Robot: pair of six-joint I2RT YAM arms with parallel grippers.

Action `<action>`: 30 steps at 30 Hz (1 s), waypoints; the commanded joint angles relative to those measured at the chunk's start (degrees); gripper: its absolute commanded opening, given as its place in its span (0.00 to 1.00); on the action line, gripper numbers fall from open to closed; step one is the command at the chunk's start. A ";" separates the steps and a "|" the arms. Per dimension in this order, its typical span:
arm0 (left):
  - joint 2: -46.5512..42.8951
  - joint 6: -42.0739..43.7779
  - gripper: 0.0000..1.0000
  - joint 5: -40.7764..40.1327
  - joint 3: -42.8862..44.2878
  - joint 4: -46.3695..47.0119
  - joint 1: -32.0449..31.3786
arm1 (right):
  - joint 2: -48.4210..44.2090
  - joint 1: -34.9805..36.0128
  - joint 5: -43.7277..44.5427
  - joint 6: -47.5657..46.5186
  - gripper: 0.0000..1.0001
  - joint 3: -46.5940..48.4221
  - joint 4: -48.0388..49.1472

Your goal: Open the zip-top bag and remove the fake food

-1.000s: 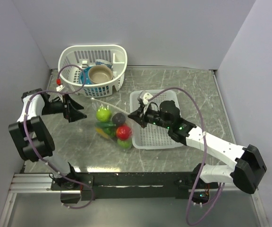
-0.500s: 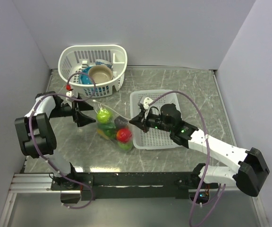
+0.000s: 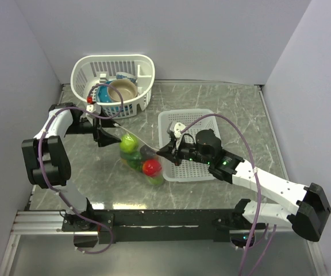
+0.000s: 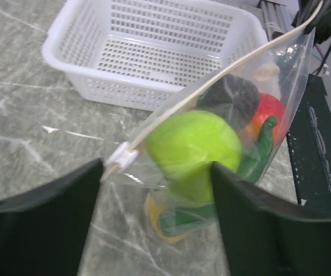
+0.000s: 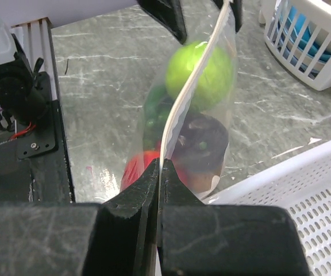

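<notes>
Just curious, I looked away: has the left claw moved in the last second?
Yes: the left gripper slid toward the white mesh tray, up to the zip-top bag.

A table [image 3: 228, 103] with a grey-green, marble-veined top is seen filling the middle of the top view. It is closed in on three sides by plain pale panels: a far wall [image 3: 183, 34], a left wall [image 3: 10, 69] and a right wall [image 3: 318, 86], all with a faint lilac tint. The far right corner joint is marked by a dark seam. An aluminium rail [image 3: 39, 221] is fixed along the near edge, with a black bar [image 3: 171, 217] on it. A dull grey floor [image 3: 154, 259] is seen nearer still. Light is even and soft; pale glare [image 3: 116, 204] is caught on the tabletop near the rail.
</notes>
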 commanded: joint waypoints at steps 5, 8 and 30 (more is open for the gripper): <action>-0.47 -1.11 0.43 14.45 1.86 -1.47 -2.07 | -1.50 0.30 0.99 -0.67 0.00 0.80 -0.08; -1.18 -3.03 0.23 14.36 3.43 -1.74 -1.29 | -0.89 0.30 2.13 -0.49 0.00 0.88 0.01; -18.05 -22.03 0.01 -4.18 12.93 -1.83 -0.40 | 14.66 0.38 -2.33 -9.27 0.64 28.28 2.91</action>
